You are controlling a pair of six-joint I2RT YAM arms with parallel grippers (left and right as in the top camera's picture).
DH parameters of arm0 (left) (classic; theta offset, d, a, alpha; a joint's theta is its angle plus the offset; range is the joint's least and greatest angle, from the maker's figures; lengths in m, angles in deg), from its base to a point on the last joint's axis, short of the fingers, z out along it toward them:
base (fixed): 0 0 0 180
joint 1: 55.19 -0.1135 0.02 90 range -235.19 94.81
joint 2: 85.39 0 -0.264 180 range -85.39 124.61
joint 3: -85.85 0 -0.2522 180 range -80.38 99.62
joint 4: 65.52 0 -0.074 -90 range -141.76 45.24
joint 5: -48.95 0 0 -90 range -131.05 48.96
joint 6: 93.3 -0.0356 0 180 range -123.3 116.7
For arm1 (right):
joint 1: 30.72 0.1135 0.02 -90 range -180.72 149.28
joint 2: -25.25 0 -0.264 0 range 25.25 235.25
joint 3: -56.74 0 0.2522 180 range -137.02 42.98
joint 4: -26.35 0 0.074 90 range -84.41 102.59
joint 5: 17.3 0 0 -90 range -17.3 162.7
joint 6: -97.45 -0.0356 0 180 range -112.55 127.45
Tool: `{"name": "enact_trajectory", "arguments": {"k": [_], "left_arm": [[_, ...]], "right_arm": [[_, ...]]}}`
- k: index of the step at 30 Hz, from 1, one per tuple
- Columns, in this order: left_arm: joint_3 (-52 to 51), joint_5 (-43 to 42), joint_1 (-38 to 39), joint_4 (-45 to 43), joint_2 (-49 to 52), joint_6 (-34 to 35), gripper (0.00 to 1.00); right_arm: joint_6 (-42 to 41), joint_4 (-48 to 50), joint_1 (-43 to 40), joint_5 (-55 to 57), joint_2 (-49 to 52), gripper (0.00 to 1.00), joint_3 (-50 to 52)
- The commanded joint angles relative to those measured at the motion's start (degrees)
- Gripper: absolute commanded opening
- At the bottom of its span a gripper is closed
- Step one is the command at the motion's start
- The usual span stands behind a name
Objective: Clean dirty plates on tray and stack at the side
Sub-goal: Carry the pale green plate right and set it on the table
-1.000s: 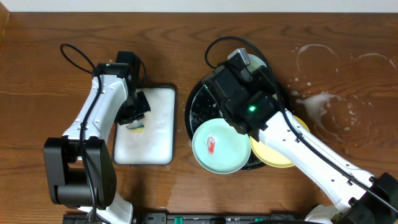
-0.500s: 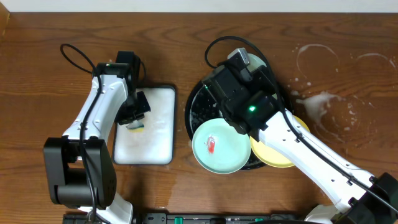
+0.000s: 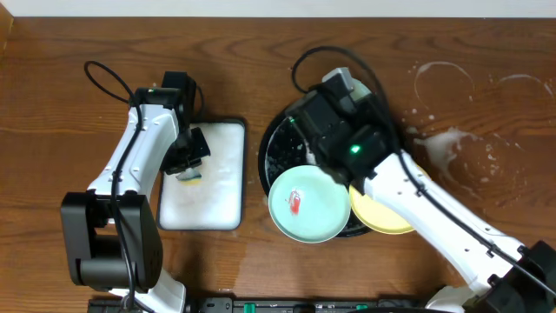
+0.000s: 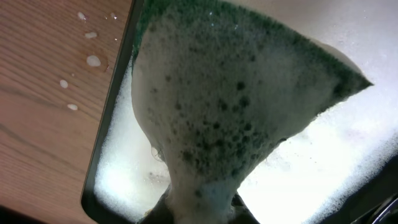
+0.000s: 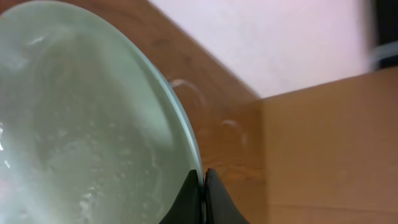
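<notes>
The right gripper (image 5: 201, 186) is pinched onto the rim of a mint-green plate (image 5: 81, 124). Its two dark fingertips (image 5: 189, 194) meet on the plate's edge with no gap visible between them. In the right wrist view the plate spreads up and to the left of the fingers, tilted, with its face wet and streaked with foam; only the thin rim sits in the grip. From overhead the arm covers this plate almost wholly. A pale sliver at the far side of the gripper may be its edge, though that is hard to tell.

The black tray (image 3: 276, 148) lies under the right arm, flecked with white foam. A second mint-green plate (image 3: 300, 204) rests flat on its near-left rim, carrying a small red smear. Clear of both grippers, it overhangs the tray's edge toward the front. A yellow plate (image 3: 382, 217) lies just beside it on the near-right rim, partly under the right forearm.

The soapy patch (image 3: 452, 143) of the tabletop (image 3: 52, 113), marked with whitish rings and a splash, is to the right of the tray, with no plate on it.

The left gripper (image 3: 188, 169) hangs over the white tray (image 3: 213, 196), well apart from the plates. Its fingers are clamped on a green sponge (image 4: 230, 106) — lathered, fanning out from the fingertips above the foamy tray.
</notes>
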State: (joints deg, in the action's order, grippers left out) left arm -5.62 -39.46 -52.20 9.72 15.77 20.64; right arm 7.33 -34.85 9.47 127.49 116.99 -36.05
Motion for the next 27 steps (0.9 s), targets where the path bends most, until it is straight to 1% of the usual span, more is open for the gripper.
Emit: {"name": "enact_trajectory", "arguments": {"k": [1, 7, 9, 12, 15, 17, 20, 25, 27], "left_arm": [[0.20, -0.15, -0.17, 0.13, 0.22, -0.35, 0.08], [0.20, -0.15, -0.17, 0.79, 0.22, -0.35, 0.08], [0.20, -0.15, -0.17, 1.09, 0.22, -0.35, 0.08], [0.20, -0.15, -0.17, 1.16, 0.22, -0.35, 0.08], [0.20, -0.15, -0.17, 1.16, 0.22, -0.37, 0.08], [0.20, -0.15, -0.17, 1.18, 0.22, -0.35, 0.08], [0.20, -0.15, -0.17, 1.18, 0.22, -0.35, 0.08], [0.20, -0.15, -0.17, 1.18, 0.22, -0.37, 0.08], [0.20, -0.15, -0.17, 1.20, 0.22, -0.37, 0.08]], "right_arm": [[-8.66, 0.52, -7.19, -17.92, -1.42, 0.01, -0.26], [-9.42, -1.01, -22.53, -36.83, -3.58, 0.01, -1.18], [-11.10, -1.55, -28.57, -44.41, -4.61, 0.01, -1.18], [-14.36, -1.86, -39.56, -56.24, -4.59, 0.01, -1.11], [-16.46, -1.97, -51.45, -66.07, -2.43, 0.01, -1.07], [-17.42, -2.51, -58.16, -69.92, -0.09, 0.01, -1.05], [-18.27, -4.00, -66.45, -71.34, 4.92, 0.01, -0.81], [-18.29, -4.92, -73.94, -71.32, 13.97, 0.01, -0.24], [-18.27, -3.89, -75.08, -71.32, 16.06, 0.01, -0.24]]}}
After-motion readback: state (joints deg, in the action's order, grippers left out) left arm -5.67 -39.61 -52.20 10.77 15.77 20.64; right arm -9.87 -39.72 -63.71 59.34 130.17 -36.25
